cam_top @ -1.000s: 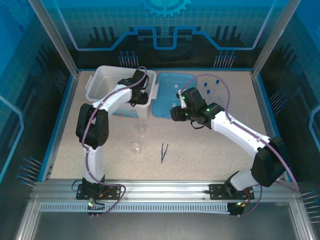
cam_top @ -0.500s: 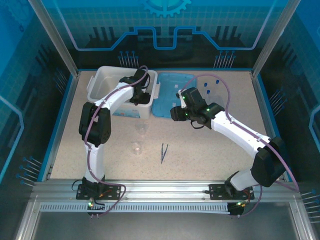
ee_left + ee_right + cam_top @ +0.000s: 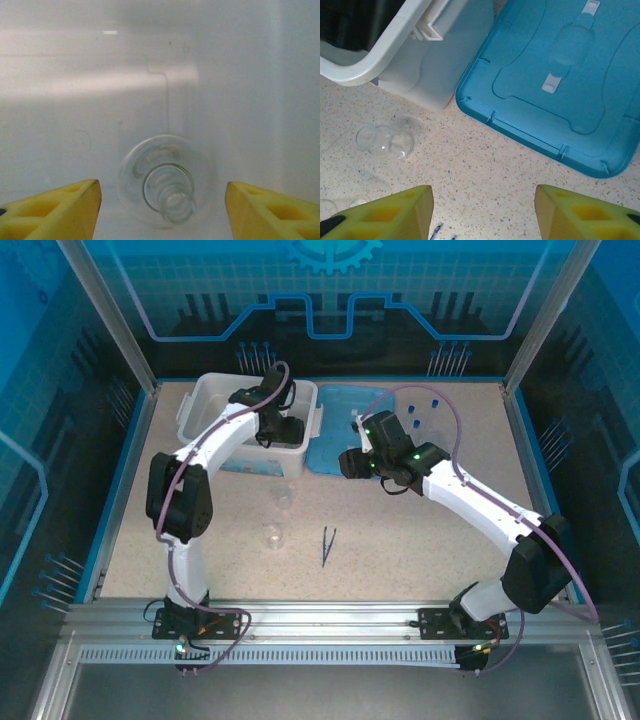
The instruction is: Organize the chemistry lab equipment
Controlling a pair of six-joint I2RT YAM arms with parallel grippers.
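Note:
A small clear glass flask [image 3: 167, 189] stands upright on the floor of the white tub [image 3: 75, 100]. My left gripper [image 3: 162, 212] hangs open right over it, a yellow finger on each side and neither touching. From above, the left gripper [image 3: 272, 430] reaches down into the tub [image 3: 210, 390]. My right gripper [image 3: 349, 464] is open over bare table [image 3: 485, 165] with nothing between its fingers. In front of the tub a clear glass vessel [image 3: 384, 141] lies on the table [image 3: 284, 498], a second one [image 3: 272, 535] nearer. The dark-blue tweezers [image 3: 328, 545] lie in the middle. Blue-capped tubes [image 3: 413, 415] lie at the back right.
The flat light-blue lid [image 3: 345, 435] lies right of the tub, its near edge [image 3: 530, 135] just ahead of my right gripper. The tub's corner and latch [image 3: 427, 32] rise at the upper left of the right wrist view. Blue walls and metal posts fence the table.
My left gripper has opened and let go of the flask, which now stands free in the tub. The left arm's elbow has swung left. The right arm has hardly moved.

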